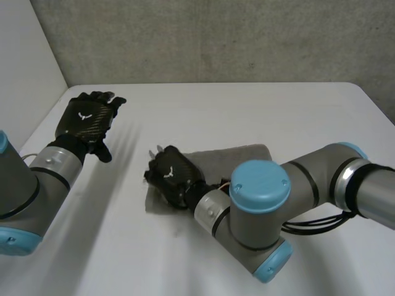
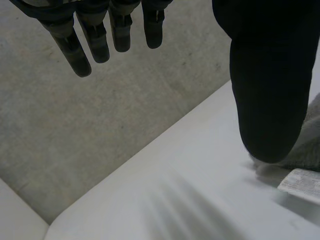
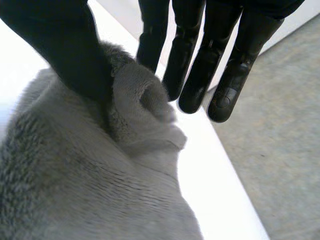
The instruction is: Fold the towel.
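Towel (image 1: 234,154): grey, lying near the middle of the white table (image 1: 247,105), part of it hidden under my right arm.
Right hand (image 1: 170,176): on the towel's end nearest the left arm. In its wrist view a raised roll of cloth is pinched between the thumb and a finger, with the other fingers straight beyond it. I read this as a grasp on the edge, placed there so the end can be carried across for a fold.
Left hand (image 1: 86,120): released, fingers straight and spread, holding nothing. It is well apart from the towel, toward the table's far left corner, and I judge it is moving, kept clear so the right can work.
Label (image 2: 300,186): white tag at the towel's edge, seen past the left thumb.
Risk: the pinch looks shallow, so the cloth could slip out.
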Available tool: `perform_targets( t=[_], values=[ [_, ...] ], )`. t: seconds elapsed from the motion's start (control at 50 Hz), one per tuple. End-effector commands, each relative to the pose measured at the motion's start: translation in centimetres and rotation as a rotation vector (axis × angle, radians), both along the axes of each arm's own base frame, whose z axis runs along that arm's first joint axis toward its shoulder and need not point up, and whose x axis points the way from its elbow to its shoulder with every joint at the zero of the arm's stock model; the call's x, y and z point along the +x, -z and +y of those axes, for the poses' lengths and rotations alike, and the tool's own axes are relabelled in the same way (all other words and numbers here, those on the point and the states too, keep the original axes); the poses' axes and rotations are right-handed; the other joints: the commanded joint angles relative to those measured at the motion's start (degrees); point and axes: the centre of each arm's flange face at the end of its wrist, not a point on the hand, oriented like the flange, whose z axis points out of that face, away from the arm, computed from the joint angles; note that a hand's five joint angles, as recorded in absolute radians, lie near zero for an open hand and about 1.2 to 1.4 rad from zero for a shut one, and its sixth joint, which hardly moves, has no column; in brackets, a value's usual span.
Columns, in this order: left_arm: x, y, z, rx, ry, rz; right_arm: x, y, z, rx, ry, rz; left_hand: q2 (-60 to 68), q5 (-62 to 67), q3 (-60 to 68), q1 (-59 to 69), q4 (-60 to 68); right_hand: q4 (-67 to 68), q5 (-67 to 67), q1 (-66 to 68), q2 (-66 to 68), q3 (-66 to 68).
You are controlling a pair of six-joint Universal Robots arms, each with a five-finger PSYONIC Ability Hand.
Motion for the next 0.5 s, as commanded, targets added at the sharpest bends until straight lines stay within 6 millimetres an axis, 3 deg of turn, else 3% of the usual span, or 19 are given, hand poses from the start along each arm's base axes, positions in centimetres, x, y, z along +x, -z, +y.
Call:
perform_targets(
  t=[0.02, 0.04, 0.1, 0.14, 0.16, 0.2, 0.22, 0.3, 0.38, 0.4, 0.42, 0.46, 0.48, 0.5],
  values=[
    [-2.8, -0.3, 0.4, -0.016, 0.08, 0.021, -2.2, -2.0, -1.6, 0.03, 0.106, -0.019, 1.9, 0.8, 1.8, 1.7, 1.8, -48.1, -47.6, -46.8, -47.2, -47.3],
    [-3.6, -0.4, 0.5, -0.014, 0.103, 0.04, -3.9, -2.8, -3.2, 0.057, 0.191, -0.033, 2.0, 1.0, 2.0, 1.8, 2.0, -48.1, -47.6, -46.8, -47.2, -47.3],
    [-5.2, -0.4, 0.9, 0.005, 0.147, 0.095, -5.6, -3.2, -4.3, 0.097, 0.272, -0.047, 2.2, 1.1, 2.1, 2.0, 2.2, -48.1, -47.6, -46.8, -47.2, -47.3],
    [-6.0, -0.1, 1.2, 0.026, 0.17, 0.12, -8.5, -3.1, -5.5, 0.187, 0.387, -0.054, 2.2, 1.1, 2.1, 2.0, 2.2, -48.1, -47.6, -46.8, -47.2, -47.3],
    [-6.9, 0.2, 1.5, 0.046, 0.192, 0.137, -8.6, -3.1, -5.5, 0.188, 0.388, -0.054, 2.4, 1.3, 2.3, 2.2, 2.3, -48.1, -47.6, -46.8, -47.2, -47.3],
    [-7.7, 0.9, 2.0, 0.071, 0.216, 0.143, -11.0, -1.8, -5.5, 0.279, 0.451, -0.019, 2.4, 1.3, 2.3, 2.2, 2.3, -48.1, -47.6, -46.8, -47.2, -47.3],
    [-8.4, 1.8, 2.4, 0.093, 0.234, 0.136, -11.1, -1.8, -5.5, 0.28, 0.451, -0.019, 2.5, 1.5, 2.5, 2.3, 2.5, -48.1, -47.6, -46.8, -47.2, -47.3],
    [-8.9, 4.1, 2.8, 0.15, 0.23, 0.104, -14.8, 0.4, -5.5, 0.364, 0.553, 0.035, 2.4, 1.3, 2.3, 2.2, 2.3, -48.1, -47.6, -46.8, -47.2, -47.3],
    [-8.3, 6.6, 2.9, 0.2, 0.166, 0.03, -16.2, 1.4, -5.2, 0.402, 0.582, 0.06, 2.4, 1.3, 2.3, 2.2, 2.3, -44.3, -43.8, -43.0, -43.4, -43.5],
    [-8.3, 6.6, 2.9, 0.2, 0.166, 0.03, -16.6, 1.8, -5.2, 0.411, 0.591, 0.066, 2.4, 1.3, 2.3, 2.2, 2.3, -35.6, -35.1, -34.4, -34.7, -34.9],
    [-8.1, 7.1, 2.9, 0.202, 0.151, 0.0, -16.6, 1.8, -5.2, 0.411, 0.591, 0.066, 2.2, 1.1, 2.1, 2.0, 2.2, -35.5, -35.0, -34.3, -34.6, -34.8],
    [-7.9, 7.4, 2.9, 0.205, 0.142, -0.027, -17.3, 2.2, -5.6, 0.402, 0.614, 0.062, 1.9, 0.8, 1.8, 1.7, 1.8, -9.3, -8.8, -8.0, -8.4, -8.5],
    [-7.6, 7.6, 3.3, 0.214, 0.136, -0.047, -17.3, 2.2, -5.6, 0.402, 0.614, 0.062, 1.7, 0.6, 1.6, 1.5, 1.7, -9.1, -8.6, -7.9, -8.2, -8.4],
    [-7.6, 7.6, 3.3, 0.214, 0.136, -0.048, -17.6, 2.1, -6.0, 0.38, 0.628, 0.054, 1.7, 0.6, 1.6, 1.5, 1.7, 9.2, 9.7, 10.4, 10.1, 9.9]
  ],
)
